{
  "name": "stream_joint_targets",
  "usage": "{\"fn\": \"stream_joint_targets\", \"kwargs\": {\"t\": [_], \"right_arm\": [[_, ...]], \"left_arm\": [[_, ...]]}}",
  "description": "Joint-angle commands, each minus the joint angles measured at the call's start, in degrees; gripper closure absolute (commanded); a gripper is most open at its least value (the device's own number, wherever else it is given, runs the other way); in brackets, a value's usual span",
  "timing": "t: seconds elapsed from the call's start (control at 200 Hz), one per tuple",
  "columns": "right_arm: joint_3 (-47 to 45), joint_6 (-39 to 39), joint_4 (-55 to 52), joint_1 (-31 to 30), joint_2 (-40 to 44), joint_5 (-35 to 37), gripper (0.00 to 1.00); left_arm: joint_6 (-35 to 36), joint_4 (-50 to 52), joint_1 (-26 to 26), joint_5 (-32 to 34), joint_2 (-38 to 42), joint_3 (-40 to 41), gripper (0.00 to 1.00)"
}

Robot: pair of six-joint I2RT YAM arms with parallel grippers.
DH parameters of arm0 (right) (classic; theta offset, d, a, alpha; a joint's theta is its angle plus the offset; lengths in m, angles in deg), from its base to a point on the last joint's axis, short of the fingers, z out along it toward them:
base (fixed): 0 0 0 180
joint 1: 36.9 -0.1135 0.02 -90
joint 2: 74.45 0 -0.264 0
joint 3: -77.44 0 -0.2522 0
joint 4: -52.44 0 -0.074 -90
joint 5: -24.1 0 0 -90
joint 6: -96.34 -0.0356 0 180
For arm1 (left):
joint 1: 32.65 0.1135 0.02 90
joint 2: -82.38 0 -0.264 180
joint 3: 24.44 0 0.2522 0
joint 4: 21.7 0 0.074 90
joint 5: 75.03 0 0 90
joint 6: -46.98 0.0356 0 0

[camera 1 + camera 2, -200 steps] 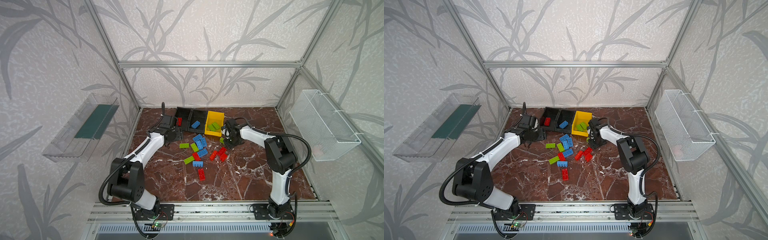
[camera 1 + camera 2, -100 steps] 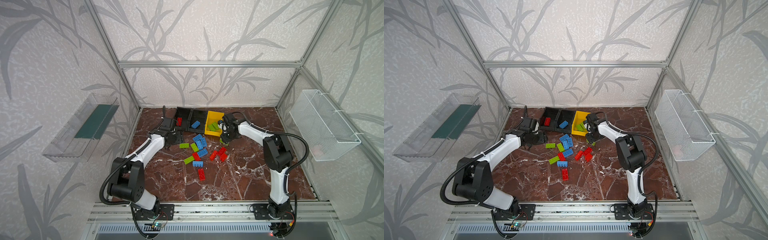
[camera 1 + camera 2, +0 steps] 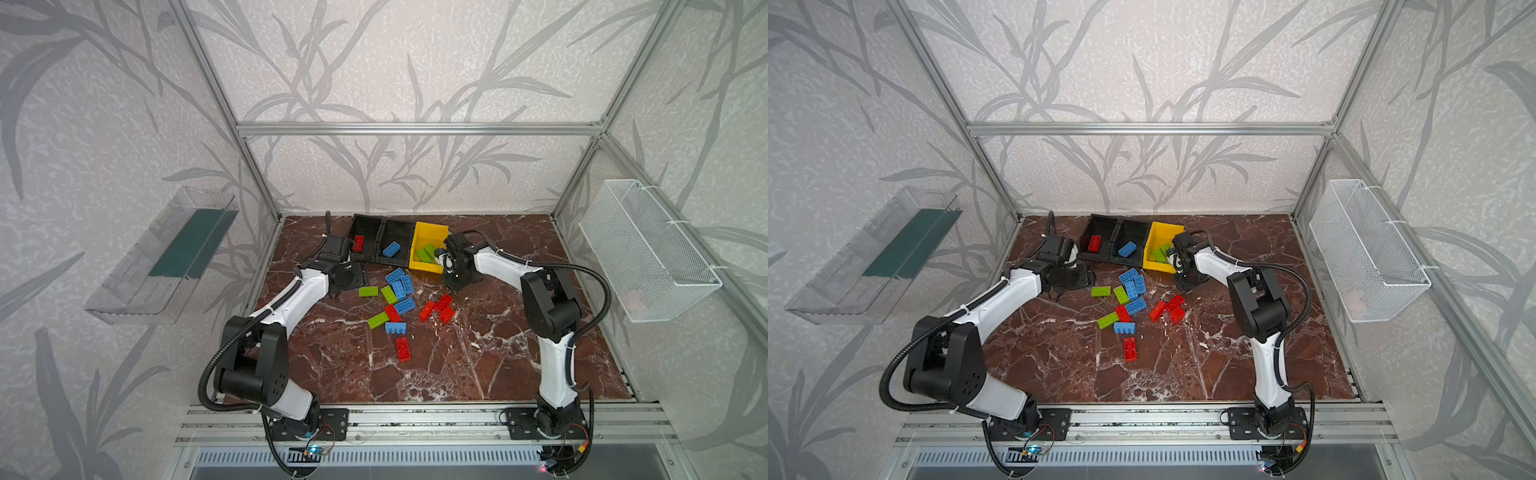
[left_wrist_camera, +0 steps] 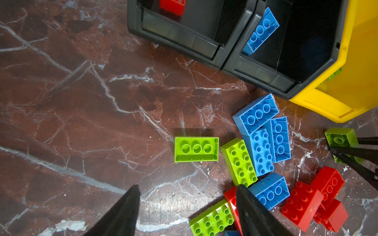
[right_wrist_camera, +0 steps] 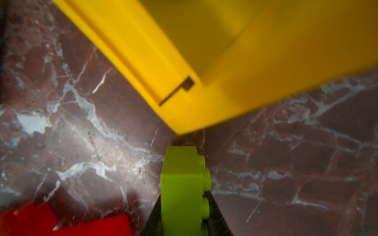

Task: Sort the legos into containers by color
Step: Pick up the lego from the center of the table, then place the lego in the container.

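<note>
- A red lego (image 3: 402, 348) lies nearest on the counter (image 3: 498, 365), its long axis running near to far. A blue lego (image 3: 395, 328) lies crosswise just behind it.
- The left hand (image 4: 188, 187) hovers spread above the counter, near an upside-down green lego (image 4: 196, 149) that lies crosswise.
- The right hand (image 3: 454, 284) pinches a lime lego (image 5: 182, 190), studs turned sideways. Its long axis runs along the fingers, pointing at the yellow bin (image 5: 204, 102) corner.
- At the back, the left black bin (image 3: 365, 226) holds one red brick (image 3: 358, 243) and the middle black bin (image 3: 401, 230) one blue brick (image 3: 391, 248).

At the far side we see the left black bin (image 3: 368, 226) holding a red brick (image 3: 358, 243), the middle black bin (image 3: 401, 228) a blue brick (image 3: 391, 249), and the yellow bin (image 3: 432, 235) lime bricks (image 3: 424, 254). Nearer, loose legos (image 3: 398, 289) lie scattered, plus a held lime brick (image 5: 184, 183).
</note>
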Motion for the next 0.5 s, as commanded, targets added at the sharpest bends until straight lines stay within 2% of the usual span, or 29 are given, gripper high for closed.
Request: {"fn": "stream_joint_targets", "kwargs": {"t": [0.0,0.22,0.36,0.495], "right_arm": [[-0.90,-3.66,-0.56,0.03,6.84,-0.24,0.85],[0.97,-8.34,0.95,-0.40,11.37,-0.35,0.85],[7.88,-9.93,1.24,-0.39,7.46,-1.46,0.84],[18.52,-10.87,-8.06,-0.06,1.39,0.75,0.78]], "left_arm": [[-0.41,-1.36,0.09,-1.39,-0.99,1.67,0.26],[-2.88,-2.34,-0.69,-1.82,-1.19,3.10,0.22],[-4.55,-2.99,-1.52,-1.29,-1.17,3.31,0.20],[-6.85,-4.09,-2.25,-0.89,-1.41,3.94,0.18]]}}
